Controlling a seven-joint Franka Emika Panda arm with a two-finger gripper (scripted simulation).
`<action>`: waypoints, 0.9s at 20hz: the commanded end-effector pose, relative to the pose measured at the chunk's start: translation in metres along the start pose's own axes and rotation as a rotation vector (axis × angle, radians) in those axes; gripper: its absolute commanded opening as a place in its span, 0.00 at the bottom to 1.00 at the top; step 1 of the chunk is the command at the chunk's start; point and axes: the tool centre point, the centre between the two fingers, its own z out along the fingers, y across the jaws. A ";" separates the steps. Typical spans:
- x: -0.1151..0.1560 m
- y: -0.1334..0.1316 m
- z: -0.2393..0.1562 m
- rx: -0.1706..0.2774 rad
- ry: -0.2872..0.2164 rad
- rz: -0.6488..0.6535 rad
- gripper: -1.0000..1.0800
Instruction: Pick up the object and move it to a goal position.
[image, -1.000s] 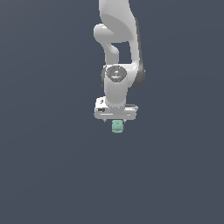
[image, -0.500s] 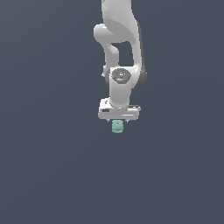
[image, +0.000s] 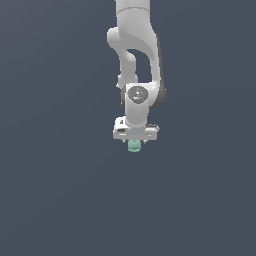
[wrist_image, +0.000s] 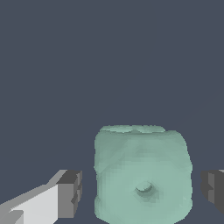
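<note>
The object (image: 134, 146) is a small pale mint-green lumpy blob on the dark grey floor, right under the white hand. In the wrist view it (wrist_image: 142, 175) fills the space between the two dark finger pads. My gripper (image: 134, 144) is open and straddles the blob. In the wrist view (wrist_image: 141, 190) one finger (wrist_image: 70, 193) stands on one side and the other finger (wrist_image: 212, 189) on the opposite side. Narrow gaps show between each pad and the blob, so nothing is gripped.
The white arm (image: 136, 55) rises straight up above the hand. A plain dark grey surface (image: 55, 190) lies all around. No goal marker shows in either view.
The hand has come down a little onto the blob, which has stayed in place.
</note>
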 end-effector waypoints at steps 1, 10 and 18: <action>0.000 0.000 0.012 0.000 0.000 0.000 0.96; 0.000 0.000 0.022 0.000 0.001 0.000 0.00; 0.000 0.000 0.021 0.000 0.001 0.000 0.00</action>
